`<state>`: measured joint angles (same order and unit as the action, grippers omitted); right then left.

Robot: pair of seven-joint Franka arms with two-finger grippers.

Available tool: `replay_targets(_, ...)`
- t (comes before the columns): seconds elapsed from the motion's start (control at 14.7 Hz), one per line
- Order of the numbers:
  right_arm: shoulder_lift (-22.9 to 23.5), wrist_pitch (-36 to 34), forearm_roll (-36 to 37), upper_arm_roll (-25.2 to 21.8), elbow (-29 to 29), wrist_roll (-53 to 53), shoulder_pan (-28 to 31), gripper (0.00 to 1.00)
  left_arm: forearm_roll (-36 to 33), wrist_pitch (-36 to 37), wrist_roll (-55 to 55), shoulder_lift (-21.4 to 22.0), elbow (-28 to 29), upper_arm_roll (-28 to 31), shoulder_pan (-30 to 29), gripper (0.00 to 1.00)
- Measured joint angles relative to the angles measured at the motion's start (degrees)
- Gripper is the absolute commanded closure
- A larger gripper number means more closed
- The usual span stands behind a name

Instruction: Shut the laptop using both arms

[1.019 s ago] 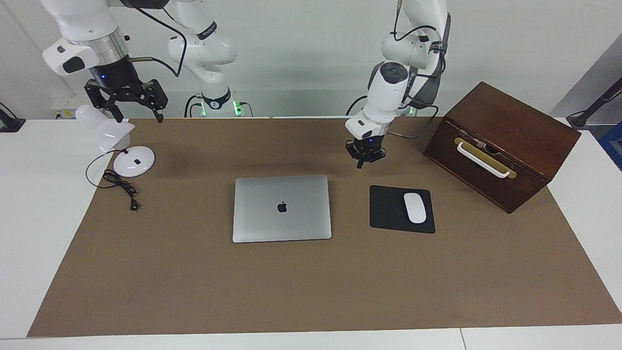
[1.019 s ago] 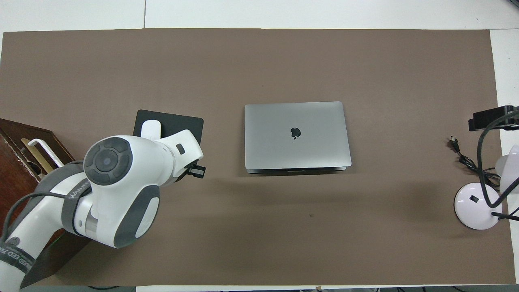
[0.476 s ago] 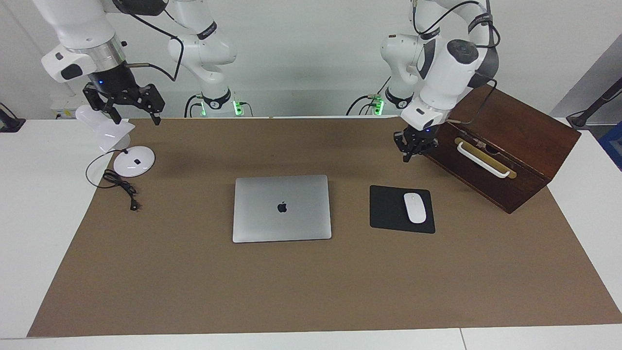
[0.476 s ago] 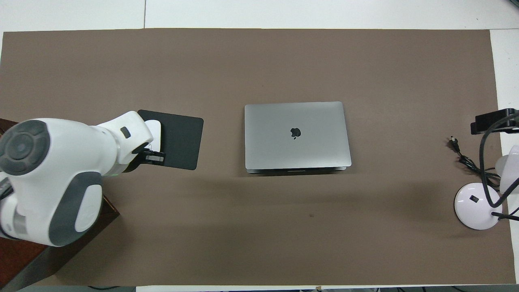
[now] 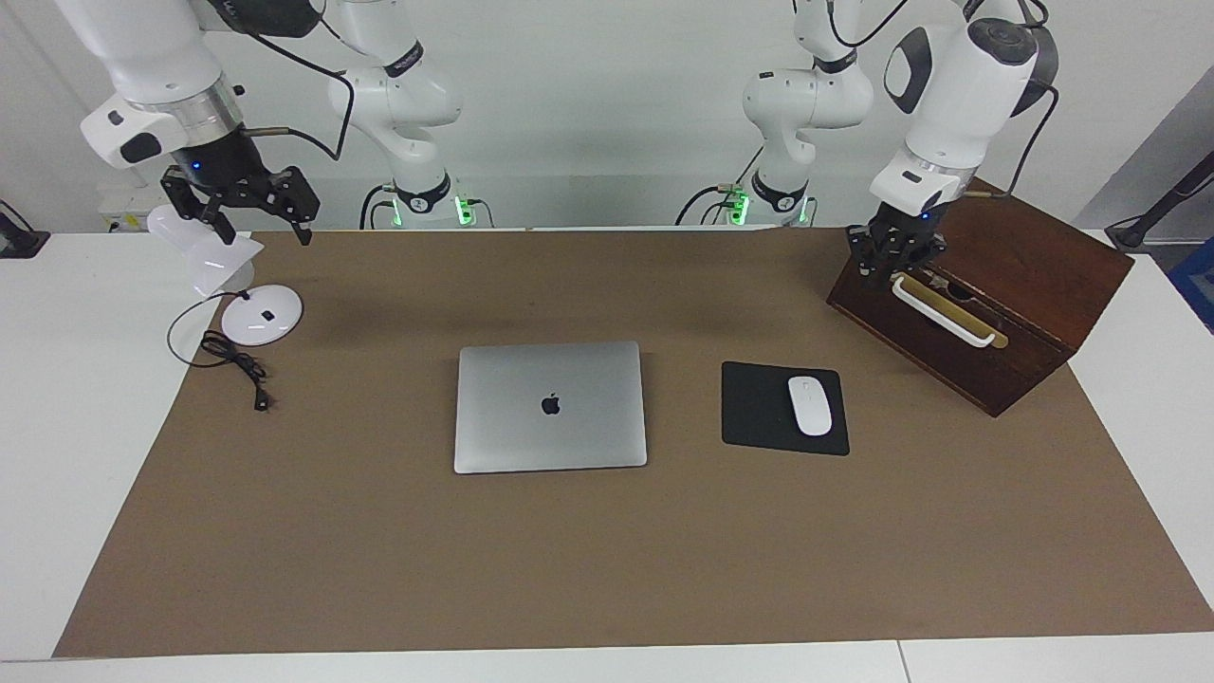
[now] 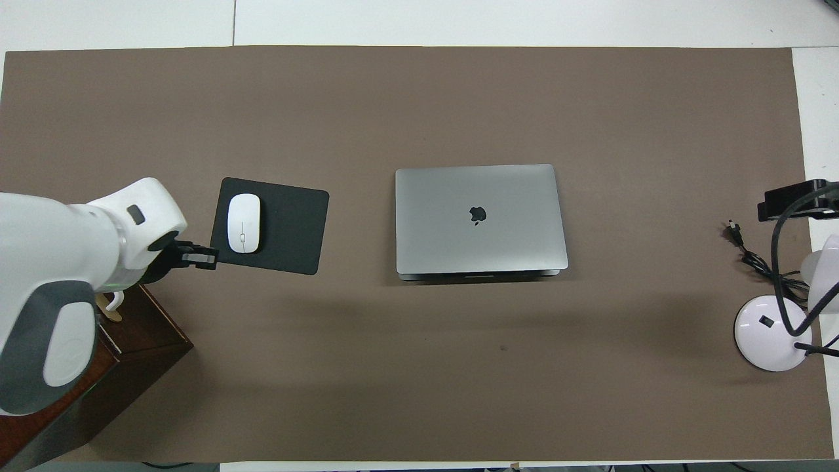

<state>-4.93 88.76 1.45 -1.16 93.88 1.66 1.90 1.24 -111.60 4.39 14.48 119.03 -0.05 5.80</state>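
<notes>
The silver-grey laptop [image 5: 550,406] lies in the middle of the brown mat with its lid flat down and the apple logo up; it also shows in the overhead view [image 6: 480,218]. My left gripper [image 5: 896,264] hangs in the air over the corner of the wooden box that is toward the laptop, fingers partly open and empty; in the overhead view it [image 6: 198,257] shows beside the mouse pad. My right gripper [image 5: 268,230] is open and empty, raised over the white lamp at the right arm's end. Neither gripper touches the laptop.
A black mouse pad [image 5: 759,410] with a white mouse [image 5: 811,405] lies beside the laptop toward the left arm's end. A dark wooden box [image 5: 986,285] with a white handle stands past it. A white desk lamp [image 5: 261,315] and its cable [image 5: 232,359] sit at the right arm's end.
My left arm has swung away from beside the laptop, rising and moving over the wooden box. My right gripper has drifted slightly down. The laptop has not moved.
</notes>
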Motion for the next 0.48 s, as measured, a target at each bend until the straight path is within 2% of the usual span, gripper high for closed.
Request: replay_targets(0.48,-0.25,0.0,-0.05,-0.16,0.03,0.01,0.97,0.0,-0.02,0.55,0.09,-0.23,-6.59,0.01,-4.37,0.0)
